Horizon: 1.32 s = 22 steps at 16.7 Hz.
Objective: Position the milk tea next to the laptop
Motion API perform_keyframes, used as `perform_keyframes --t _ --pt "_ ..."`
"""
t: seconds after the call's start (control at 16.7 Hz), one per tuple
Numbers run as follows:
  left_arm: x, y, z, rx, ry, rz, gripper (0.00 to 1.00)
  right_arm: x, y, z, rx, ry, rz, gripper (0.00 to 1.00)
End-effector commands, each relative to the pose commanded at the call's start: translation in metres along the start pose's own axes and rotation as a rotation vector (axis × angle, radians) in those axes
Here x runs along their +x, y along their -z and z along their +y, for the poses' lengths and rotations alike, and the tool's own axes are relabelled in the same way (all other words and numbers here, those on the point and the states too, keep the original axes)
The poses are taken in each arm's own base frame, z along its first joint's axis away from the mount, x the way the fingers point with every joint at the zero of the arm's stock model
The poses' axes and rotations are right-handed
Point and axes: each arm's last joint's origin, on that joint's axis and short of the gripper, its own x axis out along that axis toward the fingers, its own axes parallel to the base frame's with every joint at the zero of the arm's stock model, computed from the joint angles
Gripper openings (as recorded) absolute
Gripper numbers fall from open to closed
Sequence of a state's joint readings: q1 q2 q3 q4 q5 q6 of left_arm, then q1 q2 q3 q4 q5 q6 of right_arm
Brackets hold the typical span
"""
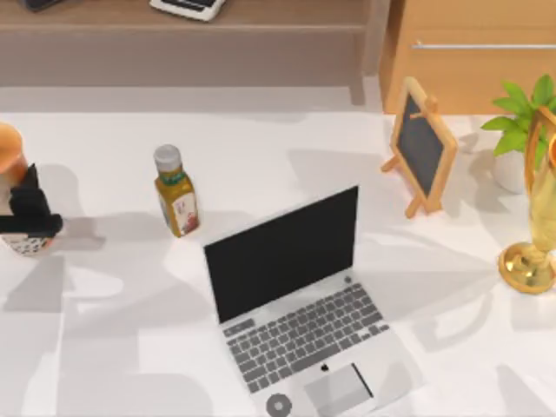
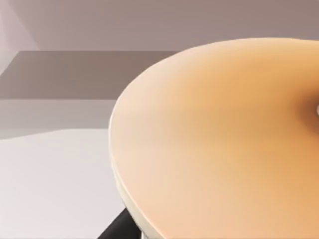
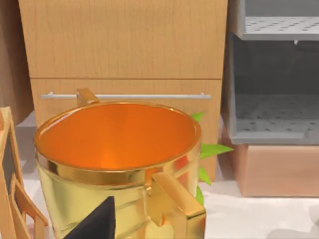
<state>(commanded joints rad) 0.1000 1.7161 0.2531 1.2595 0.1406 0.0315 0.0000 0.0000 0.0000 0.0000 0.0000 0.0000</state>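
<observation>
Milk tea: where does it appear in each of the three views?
Top view: milk tea at far left edge, at the left gripper.
Left wrist view: its orange top, close up.
Right wrist view: gold trophy instead.
Shared landmark: the trophy, top view's right edge.

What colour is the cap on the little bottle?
The bottle's cap is grey, above a yellow-green bottle. It shows best in the top view.
</observation>
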Motion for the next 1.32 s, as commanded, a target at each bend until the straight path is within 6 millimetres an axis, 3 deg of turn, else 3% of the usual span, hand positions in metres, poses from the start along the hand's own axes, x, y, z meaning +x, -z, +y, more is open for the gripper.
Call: perform_keyframes --t 0.78,1.02,1.32 --pt "-0.001 -0.012 -0.001 0.001 -0.001 -0.009 0.0 0.0 0.0 0.0 0.0 0.0 0.0 1.0" --pt "0.023 -0.043 -0.018 -0.042 0.02 -0.094 0.0 0.0 0.0 0.0 0.0 0.0 0.0 1.0" --pt "0.07 -0.105 -0.074 -0.175 0.068 -0.173 0.0 0.0 0.0 0.0 0.0 0.0 0.0 1.0"
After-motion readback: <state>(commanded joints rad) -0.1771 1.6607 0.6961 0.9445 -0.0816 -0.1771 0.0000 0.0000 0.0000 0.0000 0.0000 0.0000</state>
